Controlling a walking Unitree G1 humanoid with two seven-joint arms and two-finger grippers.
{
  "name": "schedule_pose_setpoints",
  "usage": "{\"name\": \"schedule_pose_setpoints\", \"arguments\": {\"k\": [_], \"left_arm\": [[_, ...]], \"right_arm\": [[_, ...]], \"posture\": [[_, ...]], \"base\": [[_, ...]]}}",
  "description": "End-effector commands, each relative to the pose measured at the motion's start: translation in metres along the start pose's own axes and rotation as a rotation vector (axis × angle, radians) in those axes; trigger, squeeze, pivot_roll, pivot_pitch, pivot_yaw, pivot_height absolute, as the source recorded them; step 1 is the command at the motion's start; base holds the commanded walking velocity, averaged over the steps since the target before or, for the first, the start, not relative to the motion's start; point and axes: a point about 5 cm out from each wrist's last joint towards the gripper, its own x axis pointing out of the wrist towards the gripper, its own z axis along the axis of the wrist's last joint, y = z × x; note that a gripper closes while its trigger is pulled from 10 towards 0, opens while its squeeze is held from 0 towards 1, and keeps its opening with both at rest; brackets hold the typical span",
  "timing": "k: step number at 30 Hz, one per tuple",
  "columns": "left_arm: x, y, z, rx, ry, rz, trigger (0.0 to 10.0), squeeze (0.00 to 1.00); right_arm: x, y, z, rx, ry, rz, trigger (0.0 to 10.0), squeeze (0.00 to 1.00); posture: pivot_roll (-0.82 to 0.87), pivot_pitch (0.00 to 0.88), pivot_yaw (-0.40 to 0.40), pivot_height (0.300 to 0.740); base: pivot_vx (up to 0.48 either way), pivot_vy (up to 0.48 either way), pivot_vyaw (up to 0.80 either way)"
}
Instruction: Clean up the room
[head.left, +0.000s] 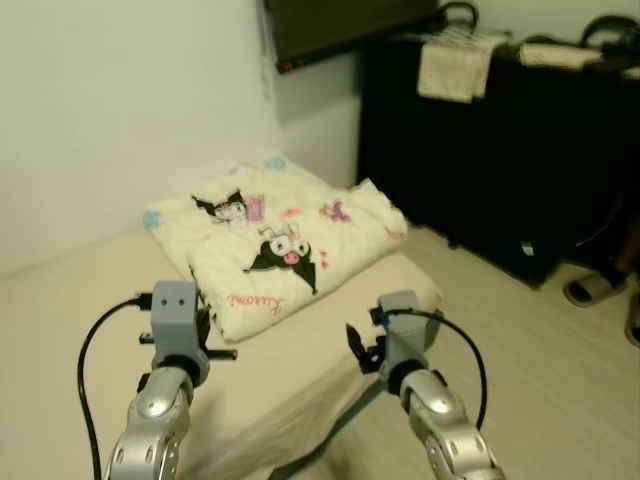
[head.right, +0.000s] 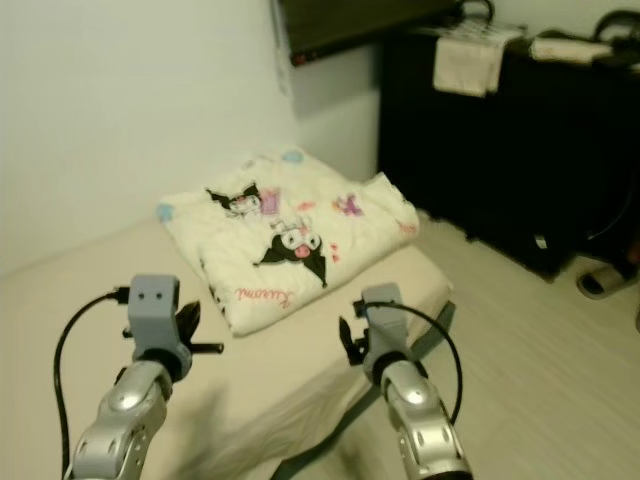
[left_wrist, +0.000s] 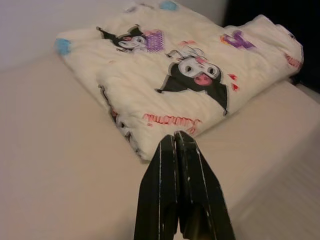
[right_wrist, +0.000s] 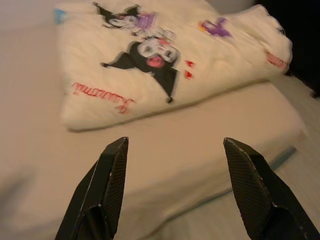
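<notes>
Folded quilt lying on far right corner of bed, by wall. Left gripper pressed together, hovering just near of quilt's edge. Right gripper spread wide, empty, above bed's near right side. Risk: closed left fingers shoving quilt, undoing fold or sliding it off the bed.

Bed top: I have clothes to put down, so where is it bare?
The mattress is bare to the left of the folded blanket, and along the near edge in front of the blanket. The far corner is crowded: the blanket covers it.
</notes>
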Motion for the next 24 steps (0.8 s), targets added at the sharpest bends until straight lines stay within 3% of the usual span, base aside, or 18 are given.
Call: {"name": "schedule_pose_setpoints", "arguments": {"k": [1,24], "left_arm": [[-0.0017,0.0049,-0.0061,0.003,0.030,0.018,10.0,0.00],[-0.0024,0.0117,-0.0084,-0.006,0.057,0.076,10.0,0.00]], "right_arm": [[-0.0003,0.0054,-0.0031,0.012,0.010,0.016,10.0,0.00],[0.0017,0.0024,-0.0001,0.009,-0.001,-0.004,10.0,0.00]], "posture": [[-0.01,0.040,0.029,0.740],[-0.01,0.044,0.028,0.740]], "base": [[0.000,0.000,0.80],[0.000,0.000,0.80]]}}
